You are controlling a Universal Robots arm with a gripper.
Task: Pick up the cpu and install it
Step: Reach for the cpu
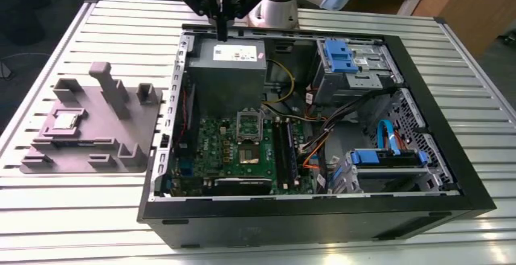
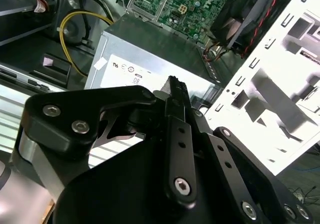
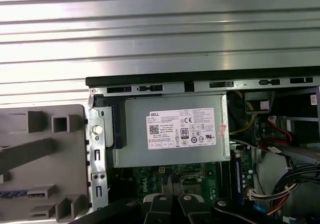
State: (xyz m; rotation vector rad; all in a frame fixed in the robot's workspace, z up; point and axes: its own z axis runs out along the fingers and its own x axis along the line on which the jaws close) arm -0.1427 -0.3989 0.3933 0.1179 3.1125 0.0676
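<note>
Grey power-supply box [image 1: 228,66] is your landmark: the gripper [image 1: 220,31] hangs just above it, fingers [image 2: 177,98] clenched together on nothing. You'll find the cpu [image 1: 66,120] well apart from that box, toward the exterior view's left, outside the case [image 1: 322,217], lying flat on the grey tray [image 1: 137,126]. Beside the box, the motherboard socket [image 1: 248,121] is partly hidden behind the gripper's black links in the first wrist view, where the tray is cut off.

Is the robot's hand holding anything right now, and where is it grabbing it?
Nothing. The gripper hangs empty above the power-supply box, while the cpu lies on the grey tray, away from it.
</note>
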